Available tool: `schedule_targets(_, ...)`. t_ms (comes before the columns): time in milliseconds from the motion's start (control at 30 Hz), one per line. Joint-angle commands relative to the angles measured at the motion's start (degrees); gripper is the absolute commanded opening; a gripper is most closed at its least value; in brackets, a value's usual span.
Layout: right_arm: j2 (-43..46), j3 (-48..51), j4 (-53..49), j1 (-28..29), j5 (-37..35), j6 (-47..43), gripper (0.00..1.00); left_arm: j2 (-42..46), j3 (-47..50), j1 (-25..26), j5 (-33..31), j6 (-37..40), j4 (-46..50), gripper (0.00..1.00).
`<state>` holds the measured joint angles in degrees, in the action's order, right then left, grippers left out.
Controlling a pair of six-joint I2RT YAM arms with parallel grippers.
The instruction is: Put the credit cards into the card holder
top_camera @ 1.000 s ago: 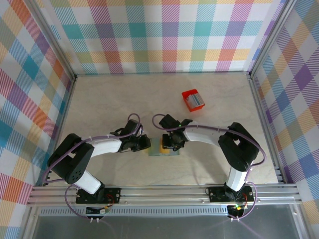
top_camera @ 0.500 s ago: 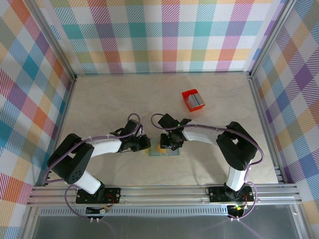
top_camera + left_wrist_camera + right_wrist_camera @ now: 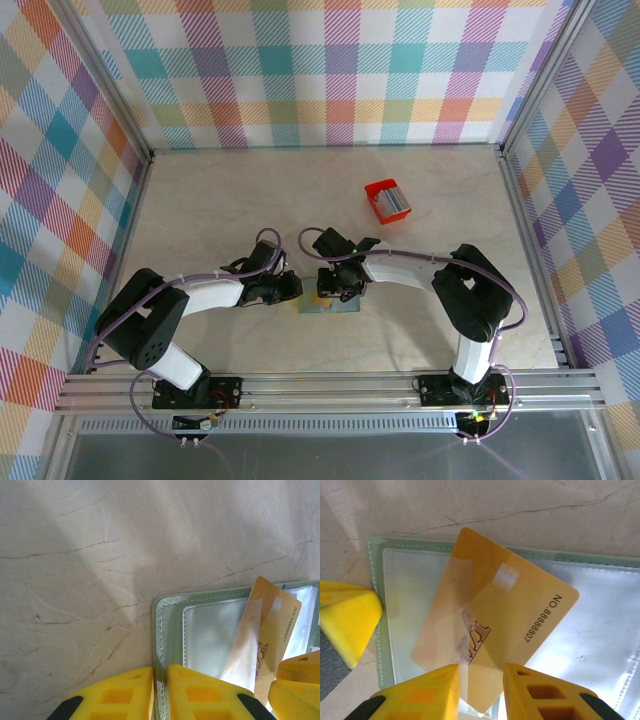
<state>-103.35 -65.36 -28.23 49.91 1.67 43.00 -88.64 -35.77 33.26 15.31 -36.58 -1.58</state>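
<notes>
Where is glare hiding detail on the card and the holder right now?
Right wrist view: gold card sharp, its number readable, but card holder pocket sheen hazes its left half. Left wrist view: the same sheen washes the card's lower part; a soft shadow crosses the table. Top view: even light, no glare.

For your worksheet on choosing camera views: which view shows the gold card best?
Right wrist: the gold card lies face-on over the card holder, number readable, lower corner between the right jaws. Left wrist shows a tilted part of the card; top external, just a yellow speck.
</notes>
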Motion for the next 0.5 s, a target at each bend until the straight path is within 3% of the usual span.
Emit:
schedule_targets(0, 2.1, -0.4, -1.9, 0.0, -3.1, 0.3, 0.29, -0.9, 1.6, 0.5, -0.9, 0.2, -0.5, 0.16)
schedule_targets(467, -1.0, -6.3, -1.0, -4.0, 0.3, -13.6, 0.25, -0.9, 1.8, 0.5, -1.1, 0.3, -0.7, 0.16)
